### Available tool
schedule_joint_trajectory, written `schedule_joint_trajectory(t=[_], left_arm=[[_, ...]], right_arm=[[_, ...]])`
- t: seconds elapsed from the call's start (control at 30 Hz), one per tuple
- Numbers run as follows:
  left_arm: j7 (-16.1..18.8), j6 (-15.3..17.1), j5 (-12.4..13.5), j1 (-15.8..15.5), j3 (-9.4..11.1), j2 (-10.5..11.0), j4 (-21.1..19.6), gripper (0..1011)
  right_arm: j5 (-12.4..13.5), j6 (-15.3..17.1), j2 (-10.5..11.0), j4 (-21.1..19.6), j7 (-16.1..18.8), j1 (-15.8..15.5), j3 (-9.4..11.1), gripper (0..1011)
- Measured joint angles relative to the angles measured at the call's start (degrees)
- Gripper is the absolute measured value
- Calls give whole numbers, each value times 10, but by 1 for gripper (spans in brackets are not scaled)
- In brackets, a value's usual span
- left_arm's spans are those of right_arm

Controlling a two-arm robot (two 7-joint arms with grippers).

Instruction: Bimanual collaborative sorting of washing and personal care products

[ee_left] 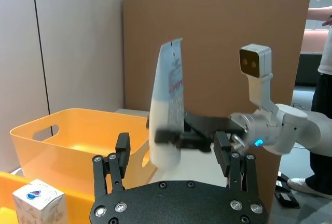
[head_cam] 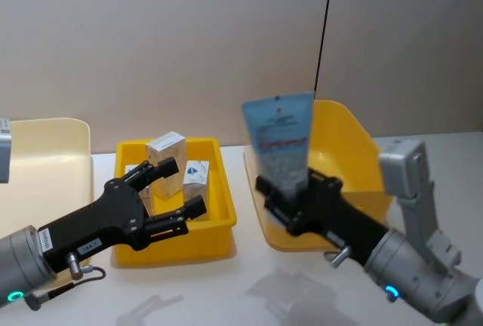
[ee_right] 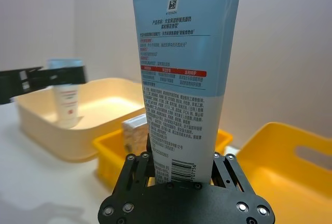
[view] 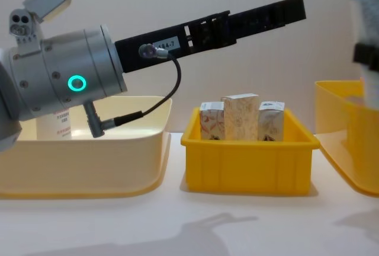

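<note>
While right pincer (head_cam: 283,190) clamps squeeze tube (head_cam: 279,133) by lower end, long axis upright, left pincer (head_cam: 183,186) gapes wide, empty, above cartons (head_cam: 166,149); tube stands apart to its right, facing its open jaws.

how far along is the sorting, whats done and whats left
Done: three cartons stand in the middle yellow bin, and one tube stands in the pale bin. In hand: the right gripper clamps a blue tube upright above the right yellow bin; the left gripper hangs open over the cartons. Left: placing that tube in a bin.
</note>
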Motion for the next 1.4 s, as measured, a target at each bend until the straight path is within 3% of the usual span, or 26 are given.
schedule_joint_trajectory(t=[0.27, 0.67, 0.9, 1.4], left_arm=[[0, 0, 0, 0, 0, 0, 0, 1003], [0, 0, 0, 0, 0, 0, 0, 1003], [0, 0, 0, 0, 0, 0, 0, 1003], [0, 0, 0, 0, 0, 0, 0, 1003]], right_arm=[[-20, -37, -10, 27, -33, 15, 32, 465], [-47, -61, -26, 92, -57, 75, 46, 465], [-59, -48, -37, 117, -69, 99, 44, 465], [-79, 24, -62, 145, -107, 119, 34, 465]])
